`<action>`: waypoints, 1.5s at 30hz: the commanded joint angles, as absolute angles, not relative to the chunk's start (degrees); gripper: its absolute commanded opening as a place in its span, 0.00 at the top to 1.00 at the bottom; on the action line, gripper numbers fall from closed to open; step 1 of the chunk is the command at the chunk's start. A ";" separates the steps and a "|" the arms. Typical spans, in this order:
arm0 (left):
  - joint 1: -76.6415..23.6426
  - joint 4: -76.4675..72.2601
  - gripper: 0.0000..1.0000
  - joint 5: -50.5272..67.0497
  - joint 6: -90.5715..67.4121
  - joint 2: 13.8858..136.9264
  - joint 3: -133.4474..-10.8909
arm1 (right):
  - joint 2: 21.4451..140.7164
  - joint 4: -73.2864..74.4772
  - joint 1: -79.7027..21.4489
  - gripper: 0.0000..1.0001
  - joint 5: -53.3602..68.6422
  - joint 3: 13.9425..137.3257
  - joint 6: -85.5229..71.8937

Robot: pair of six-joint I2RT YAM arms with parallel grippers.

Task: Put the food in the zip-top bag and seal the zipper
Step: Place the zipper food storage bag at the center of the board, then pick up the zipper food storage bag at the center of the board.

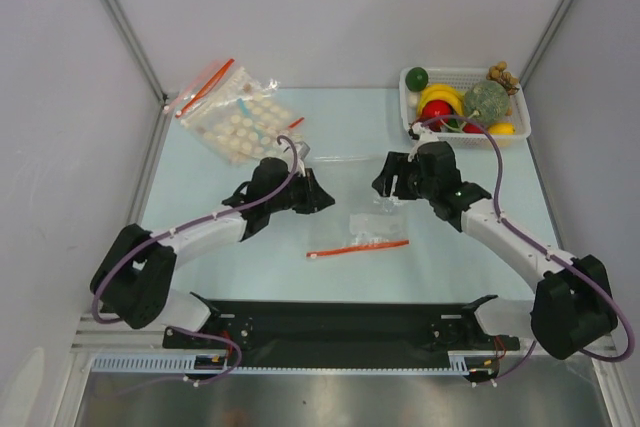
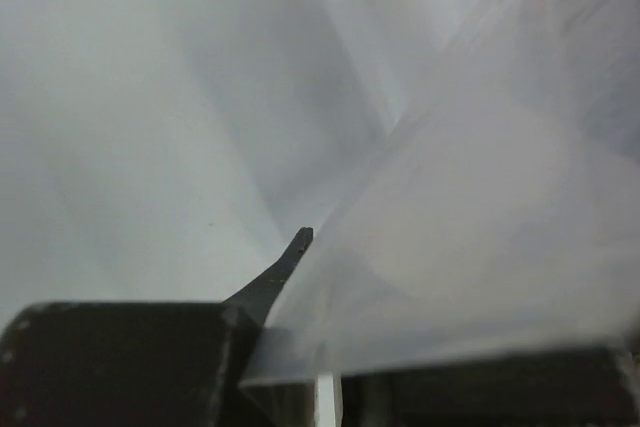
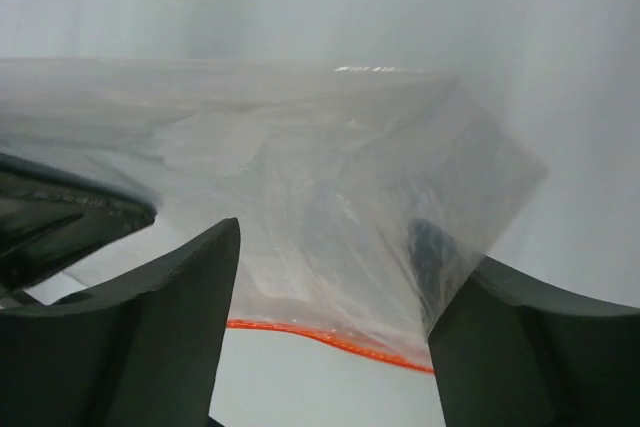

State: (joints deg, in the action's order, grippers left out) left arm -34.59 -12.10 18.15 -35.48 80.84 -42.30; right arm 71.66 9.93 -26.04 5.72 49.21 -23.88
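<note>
Clear zip-top bag (image 1: pixel 376 224) at centre of worktop (image 1: pixel 300 277), between my two arms, its zipper (image 1: pixel 358 246) along near edge. Far right, basket (image 1: pixel 407 97) holds food: grey-green ball (image 1: pixel 487 99), red fruit (image 1: pixel 436 112), dark green ball (image 1: pixel 417 77). Right fingers (image 1: pixel 383 184) spread wide, gripping nothing, bag film across gap. Left fingers (image 1: pixel 325 197) at bag's left edge, film blocks wrist view, cannot tell their grip.
</note>
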 commanded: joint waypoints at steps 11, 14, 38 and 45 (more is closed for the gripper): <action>-29.79 -3.35 0.29 8.55 -30.86 82.54 -47.64 | 66.71 7.30 -29.00 0.06 0.53 48.34 -22.06; -29.79 -1.77 0.21 4.94 -29.71 78.93 -47.02 | 68.29 7.65 -29.09 0.06 0.44 48.60 -22.41; -61.86 15.99 0.00 -20.53 1.12 90.34 -63.45 | 53.36 6.77 -15.83 0.09 -7.91 37.45 -38.93; -68.37 21.79 0.00 -23.29 6.68 101.86 -70.40 | 46.76 4.84 -8.01 0.09 -4.32 32.87 -42.98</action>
State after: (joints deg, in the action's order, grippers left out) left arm -66.98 18.15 -19.86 1.72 100.47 -66.83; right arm 48.47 7.84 -10.41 -6.35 33.74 -40.32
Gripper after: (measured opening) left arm 0.996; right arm 0.913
